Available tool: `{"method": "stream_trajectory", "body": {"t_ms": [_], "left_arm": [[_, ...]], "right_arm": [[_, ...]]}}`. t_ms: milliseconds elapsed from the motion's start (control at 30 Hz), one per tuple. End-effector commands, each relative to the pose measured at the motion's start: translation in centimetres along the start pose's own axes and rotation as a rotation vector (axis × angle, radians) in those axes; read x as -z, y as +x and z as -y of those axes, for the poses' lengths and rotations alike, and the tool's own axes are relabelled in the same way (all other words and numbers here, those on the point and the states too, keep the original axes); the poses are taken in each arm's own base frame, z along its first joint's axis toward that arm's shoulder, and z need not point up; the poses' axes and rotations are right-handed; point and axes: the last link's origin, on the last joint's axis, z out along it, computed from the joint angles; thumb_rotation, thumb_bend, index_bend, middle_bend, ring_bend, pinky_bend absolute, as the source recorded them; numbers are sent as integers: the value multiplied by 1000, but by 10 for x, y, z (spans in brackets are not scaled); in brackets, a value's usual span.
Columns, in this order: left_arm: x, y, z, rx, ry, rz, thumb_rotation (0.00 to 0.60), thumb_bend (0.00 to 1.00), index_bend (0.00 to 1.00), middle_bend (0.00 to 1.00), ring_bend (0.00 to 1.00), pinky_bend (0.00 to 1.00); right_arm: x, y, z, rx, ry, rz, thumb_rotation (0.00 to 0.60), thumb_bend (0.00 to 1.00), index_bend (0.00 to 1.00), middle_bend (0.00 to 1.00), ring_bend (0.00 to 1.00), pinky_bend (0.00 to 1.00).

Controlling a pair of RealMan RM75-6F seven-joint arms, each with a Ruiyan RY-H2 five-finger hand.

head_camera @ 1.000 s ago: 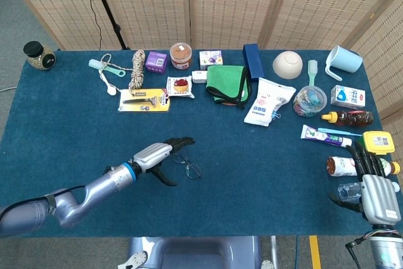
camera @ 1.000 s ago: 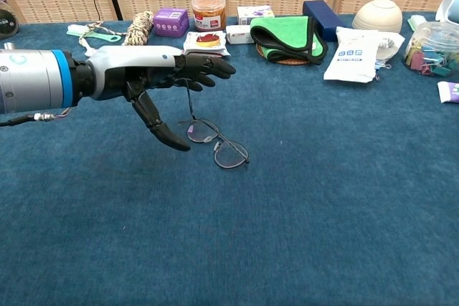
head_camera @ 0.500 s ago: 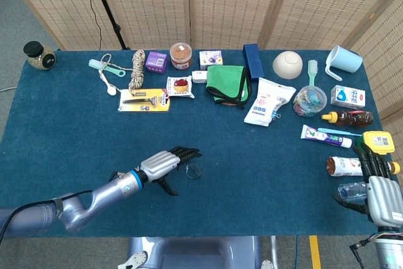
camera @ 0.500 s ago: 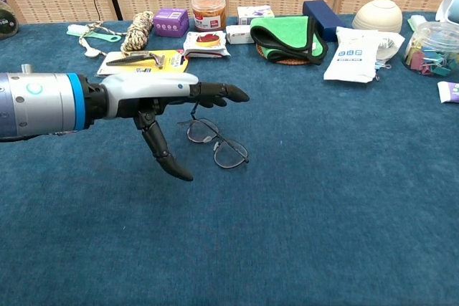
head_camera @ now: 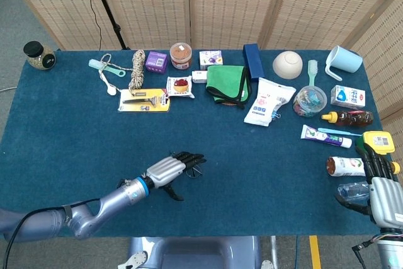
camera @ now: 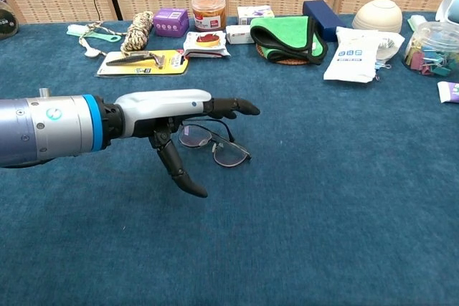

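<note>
Glasses (camera: 214,146) lie flat on the blue desk (camera: 344,198), near the front edge and well apart from the row of things at the back. The left robot hand (camera: 168,112) hangs just over them. Its fingers (camera: 233,107) are stretched out flat and spread from the thumb, which points down beside the frame. It holds nothing, and I cannot tell if a finger touches the glasses. From the head view the left robot hand (head_camera: 169,169) hides most of them.

I think this is the reaching step, just ahead of a grab. Next the fingers would need to come down and close softly on the thin frame, or it may slide away.

The right robot hand (head_camera: 381,184) sits at the far right by a small clear bottle (head_camera: 351,189). Its fingers point forward, and I cannot tell if it holds anything.
</note>
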Motion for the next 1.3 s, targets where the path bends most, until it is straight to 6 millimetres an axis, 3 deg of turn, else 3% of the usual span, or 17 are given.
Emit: {"method": "stream_trajectory", "body": {"t_ms": [33,167,433,533,800,1300], "left_arm": [[-2,-1,-3,79,-23,-54,567,25,0,0,0,0],[-3,-2,-5,169,-50,-108,512,25,0,0,0,0],[-8,-13,-1,254,-73,-103,264,25,0,0,0,0],[-11,-16,0,294,-76,-99,202,24,0,0,0,0],[-20,-22,2,409,-82,-119,161,24,0,0,0,0],[-25,-33,13,484,-45,-105,149,24,0,0,0,0]], "right_arm": [[0,0,0,-1,0,-1,600,0,32,0,0,0],[0,0,0,0,0,0,600,0,32,0,0,0],[0,1,1,1,1,0,600,0,33,0,0,0],[1,1,1,1,0,1,600,0,32,0,0,0],[1,2,-1,4,-5,-1,600,0,32,0,0,0],[1,2,-2,6,-12,1,600,0,32,0,0,0]]}}
